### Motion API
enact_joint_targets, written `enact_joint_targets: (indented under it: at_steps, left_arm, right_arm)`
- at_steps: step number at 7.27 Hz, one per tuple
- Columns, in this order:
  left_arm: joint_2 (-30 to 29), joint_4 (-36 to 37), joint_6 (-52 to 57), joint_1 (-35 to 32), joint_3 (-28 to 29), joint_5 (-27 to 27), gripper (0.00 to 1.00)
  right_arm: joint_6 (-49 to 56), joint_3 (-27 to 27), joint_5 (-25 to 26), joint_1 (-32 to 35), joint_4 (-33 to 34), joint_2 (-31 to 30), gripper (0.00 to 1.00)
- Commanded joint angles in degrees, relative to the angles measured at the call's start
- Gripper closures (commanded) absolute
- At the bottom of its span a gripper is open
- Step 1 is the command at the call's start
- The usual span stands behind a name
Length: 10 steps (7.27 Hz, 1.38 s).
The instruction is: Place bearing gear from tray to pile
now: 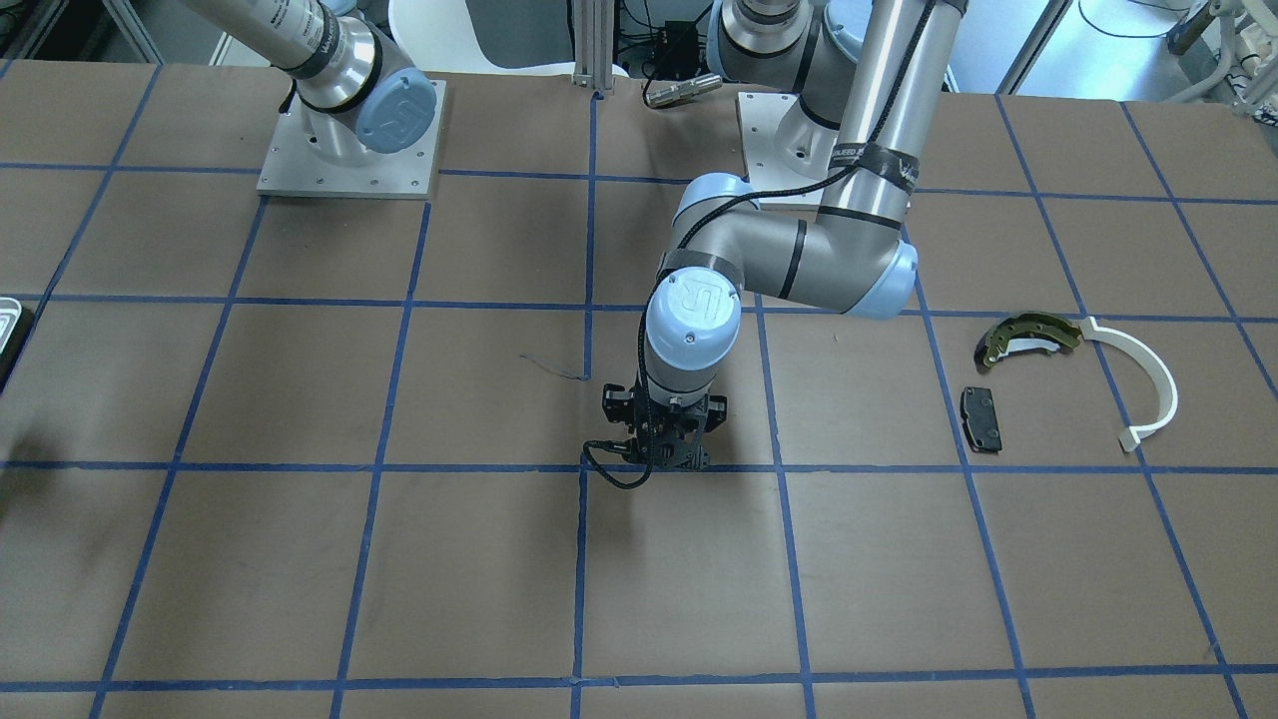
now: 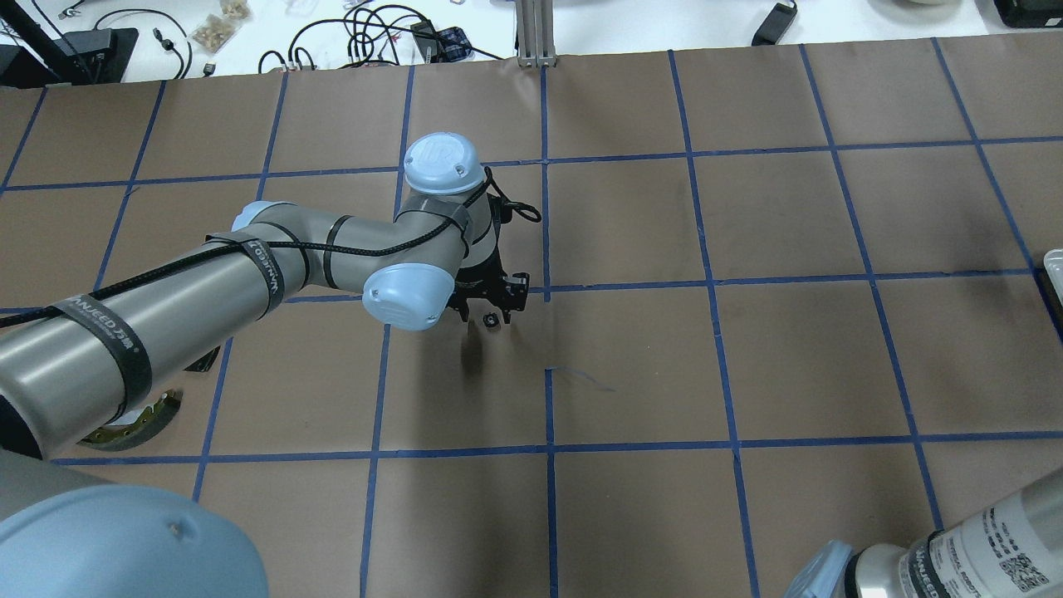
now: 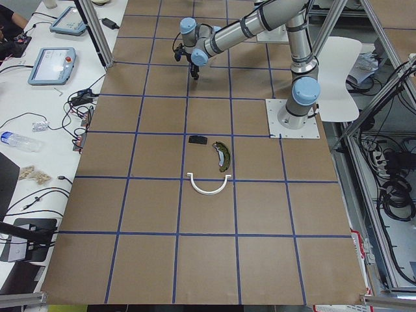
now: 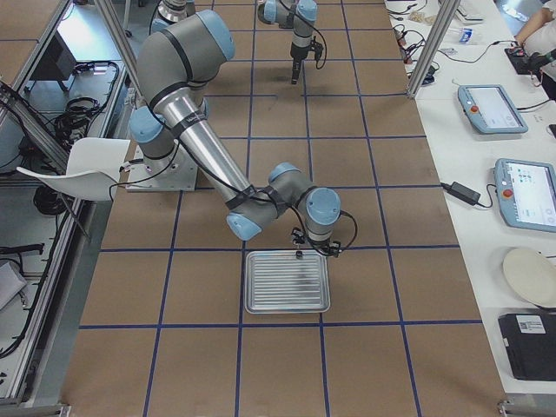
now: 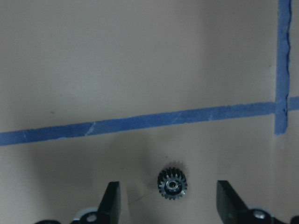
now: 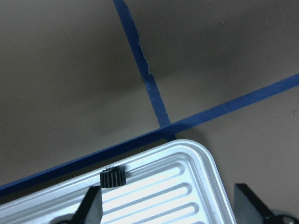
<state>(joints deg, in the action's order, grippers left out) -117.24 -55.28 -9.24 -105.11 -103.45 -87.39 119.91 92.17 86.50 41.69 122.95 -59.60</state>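
Observation:
A small black toothed bearing gear (image 5: 172, 184) lies flat on the brown table between the spread fingers of my left gripper (image 5: 170, 207), which is open and low over the table's middle (image 1: 667, 454). A second black gear (image 6: 112, 178) sits in the ribbed silver tray (image 6: 196, 158) by its rim. My right gripper (image 6: 170, 207) is open above that tray edge (image 4: 300, 254). The pile lies well off to the side: an olive-gold brake shoe (image 1: 1028, 338), a white arc (image 1: 1148, 384) and a black pad (image 1: 981, 419).
Blue tape lines (image 5: 140, 123) grid the brown table. The tray (image 1: 8, 325) is at the table's far end from the pile. The left arm's wrist (image 2: 411, 295) hangs over the table's middle. Monitors and cables line the side bench (image 3: 52, 65).

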Motion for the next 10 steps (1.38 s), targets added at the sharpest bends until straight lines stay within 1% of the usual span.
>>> enact_joint_targets:
  at_steps: [1, 2, 3, 4, 5, 6, 7, 8, 9, 10]
  left_arm:
    - [-0.62, 0.52, -0.34, 0.0, 0.18, -0.07, 0.33]
    - [-0.62, 0.79, -0.25, -0.09, 0.09, 0.02, 0.57]
    - [-0.62, 0.88, -0.34, -0.18, 0.09, 0.02, 0.98]
    - [-0.62, 0.88, -0.34, -0.18, 0.18, 0.02, 1.0]
    - [-0.01, 0.62, -0.34, -0.01, 0.61, 0.2, 1.0]
    - [1.82, -0.69, 0.01, 0.61, 1.84, -0.15, 1.0]
    - [3.14, -6.97, 0.62, 2.53, 5.15, -0.59, 1.0]
    - [4.29, -16.95, 1.24, 5.76, 11.63, -0.94, 1.0]
    - [4.82, -26.97, 6.81, 10.15, 18.13, -3.47, 1.0]
    - [5.0, -32.64, 14.0, 15.41, 21.76, -8.8, 1.0]
  right_arm:
    - [5.59, 2.56, -0.55, -0.3, 0.71, 0.27, 0.0]
    - [10.13, 3.7, -0.55, -0.99, 0.88, 0.18, 0.0]
    - [10.87, 3.8, 0.06, -1.17, 1.06, 0.18, 0.0]
    - [10.79, 3.89, 1.98, -1.26, 0.89, 0.18, 0.0]
    - [10.79, 3.89, 2.26, -1.35, 0.88, 0.18, 0.01]
    - [10.26, 3.89, 2.44, -1.35, 0.71, 0.44, 0.08]
    - [10.17, 3.98, 4.53, -1.35, 0.88, 0.36, 0.27]
    - [10.43, 3.98, 4.99, -1.35, 0.8, 0.44, 0.35]
    - [10.7, 4.07, 4.9, -1.35, 0.88, 0.45, 0.45]
    - [10.18, 5.2, 4.9, -1.35, 0.88, 0.45, 0.52]
